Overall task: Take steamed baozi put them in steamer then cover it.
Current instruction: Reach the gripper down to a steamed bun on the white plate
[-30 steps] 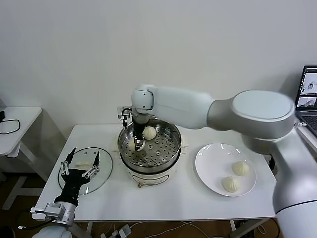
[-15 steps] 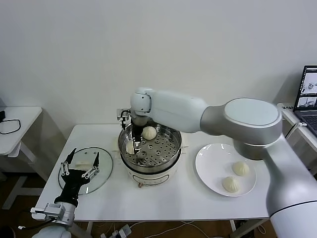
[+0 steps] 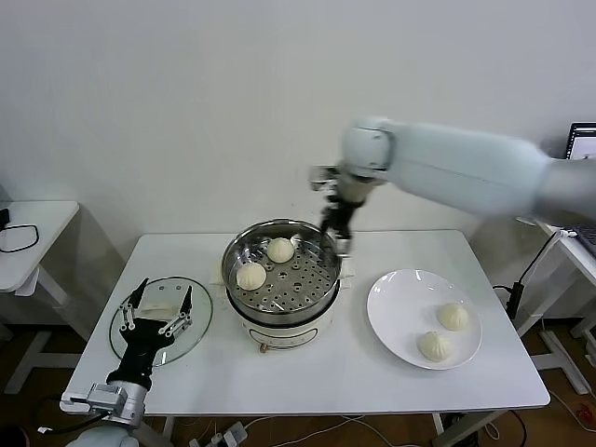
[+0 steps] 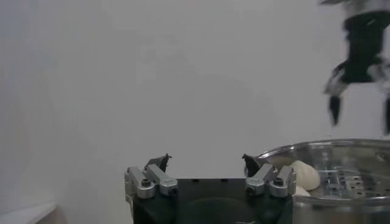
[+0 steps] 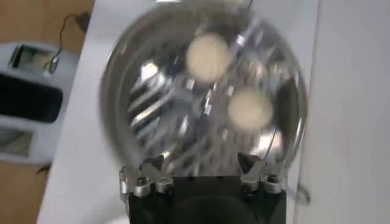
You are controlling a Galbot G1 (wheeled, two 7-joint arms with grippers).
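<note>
Inside the shiny round stainless-steel steamer (image 3: 282, 277), two smooth cream-white domed baozi (image 3: 251, 276) are sitting apart; above its rim, the right gripper (image 3: 335, 233) is hanging wide open, empty.

Beside the steamer, the left gripper (image 3: 155, 313) is idling open, empty.

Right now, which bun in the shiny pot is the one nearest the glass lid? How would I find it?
Find the white table and the steamer, the big shiny pot in its middle. Two baozi sit on its holey floor. Yours is the front baozi, on the side toward the glass lid; the other baozi sits farther back, nearer the wall.
</note>
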